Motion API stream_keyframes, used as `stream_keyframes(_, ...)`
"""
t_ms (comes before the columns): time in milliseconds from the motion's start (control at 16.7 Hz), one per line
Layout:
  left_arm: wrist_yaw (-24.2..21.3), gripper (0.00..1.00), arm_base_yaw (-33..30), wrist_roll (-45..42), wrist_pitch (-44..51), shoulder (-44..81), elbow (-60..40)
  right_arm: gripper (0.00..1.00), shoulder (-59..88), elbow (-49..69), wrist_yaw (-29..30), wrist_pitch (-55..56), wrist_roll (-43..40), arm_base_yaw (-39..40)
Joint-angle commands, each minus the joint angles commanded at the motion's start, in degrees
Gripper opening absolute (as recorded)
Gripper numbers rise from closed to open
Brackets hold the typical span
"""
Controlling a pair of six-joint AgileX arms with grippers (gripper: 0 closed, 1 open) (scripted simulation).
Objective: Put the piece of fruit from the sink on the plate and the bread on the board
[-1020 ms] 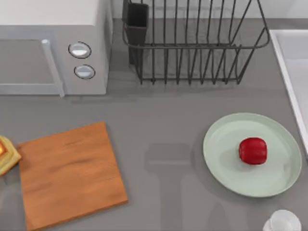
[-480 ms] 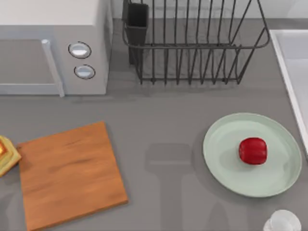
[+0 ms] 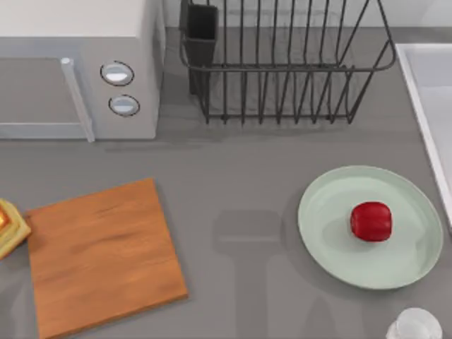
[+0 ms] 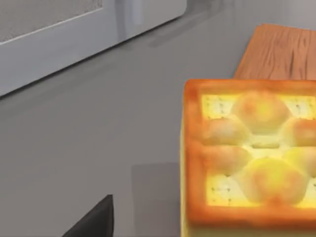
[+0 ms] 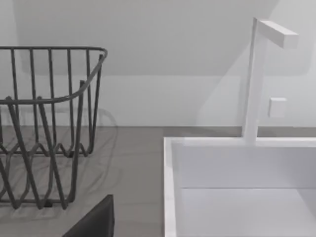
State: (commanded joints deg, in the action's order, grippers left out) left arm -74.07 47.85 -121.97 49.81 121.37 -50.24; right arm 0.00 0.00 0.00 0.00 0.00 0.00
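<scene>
Fruit is sitting on the plate, at about the plate's centre, not touching the rim. Plate is lying on the right half of the table, near the sink, whose pale rim is running along the right edge. Bread is sitting on the table at the far left edge, toasted top facing up, just beside the upper left corner of the board; contact between the 2 cannot be told. Board is lying flat and bare on the left half, slightly rotated, well apart from the plate. Left wrist view is looking down on the bread at close range, with the board beyond it and the microwave farther off; 1 dark part of the left gripper is showing at the frame edge, and how far that claw is open, or whether it is holding anything, cannot be told. Right wrist view is facing the sink, its tap and the rack; 1 dark part of the right gripper is showing, claw state likewise cannot be told. In the top view, microwave and rack are standing along the back, and a white cup is standing just below the plate.
</scene>
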Motion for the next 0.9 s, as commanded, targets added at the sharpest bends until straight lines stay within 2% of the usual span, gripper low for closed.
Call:
stream_keyframes(360, -1.8, 1.0, -4.3, 14.8, -12.9, -4.1, 3.2, 1.0, 0.0, 0.0, 0.0, 0.0, 0.0, 0.0)
stream_keyframes(900, -2.4, 1.0, -11.3, 41.1, -44.4, -6.1, 11.1, 1.0, 0.0, 0.0, 0.0, 0.0, 0.0, 0.0)
